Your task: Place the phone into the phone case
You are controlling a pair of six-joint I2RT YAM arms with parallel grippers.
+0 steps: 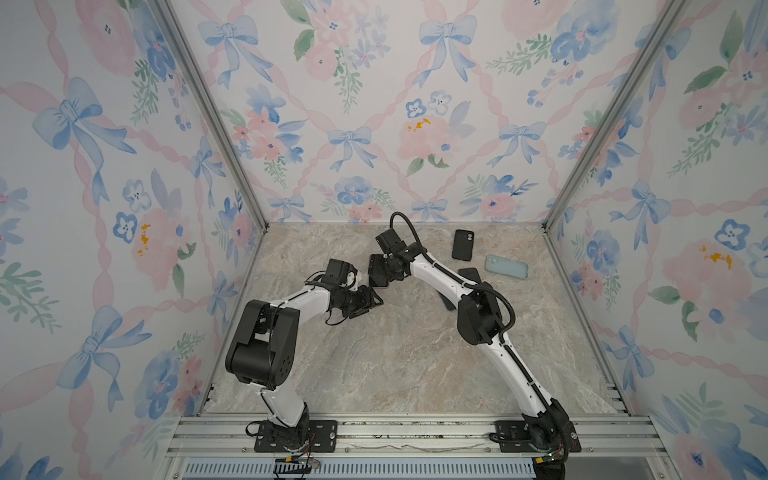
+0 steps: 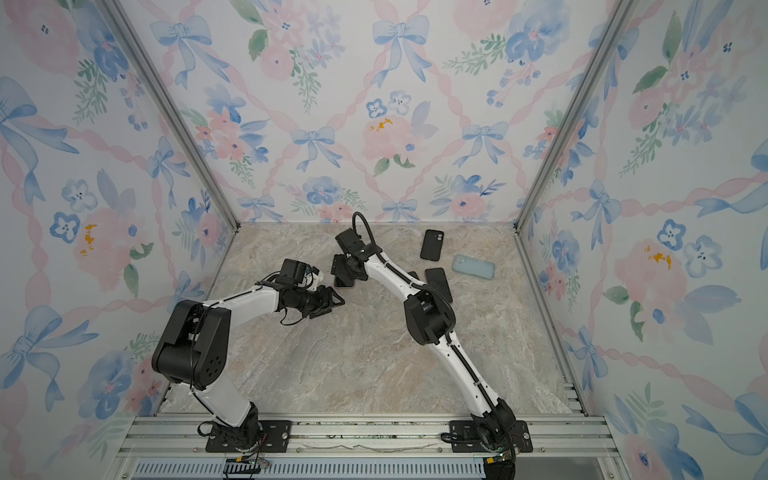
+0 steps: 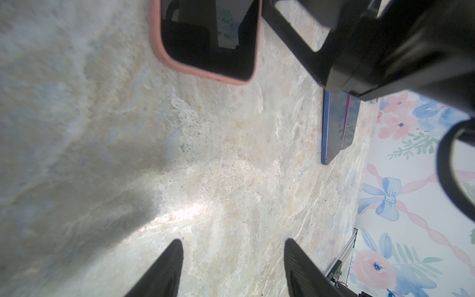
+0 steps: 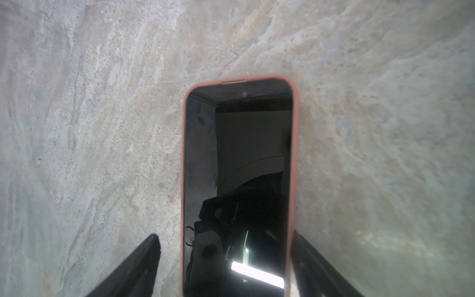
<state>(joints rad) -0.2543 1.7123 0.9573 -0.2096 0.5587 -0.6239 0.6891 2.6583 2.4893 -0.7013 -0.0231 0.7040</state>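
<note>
Astride the pink-cased phone (image 4: 239,154), the right gripper (image 4: 225,235) stands spread, not clamping — left gripper (image 3: 233,241) spread too, empty.

Both end effectors (image 3: 232,243) (image 4: 225,235), jaws apart

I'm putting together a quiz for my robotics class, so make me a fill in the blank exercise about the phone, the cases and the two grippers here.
1. The fitted case around the phone is coloured ___.
2. The left gripper has its jaws ___, with nothing between them.
3. The right gripper straddles the phone, whose screen faces ___.
4. The pale case beside the black case is light ___.
Missing words: pink, open, up, blue.
</note>
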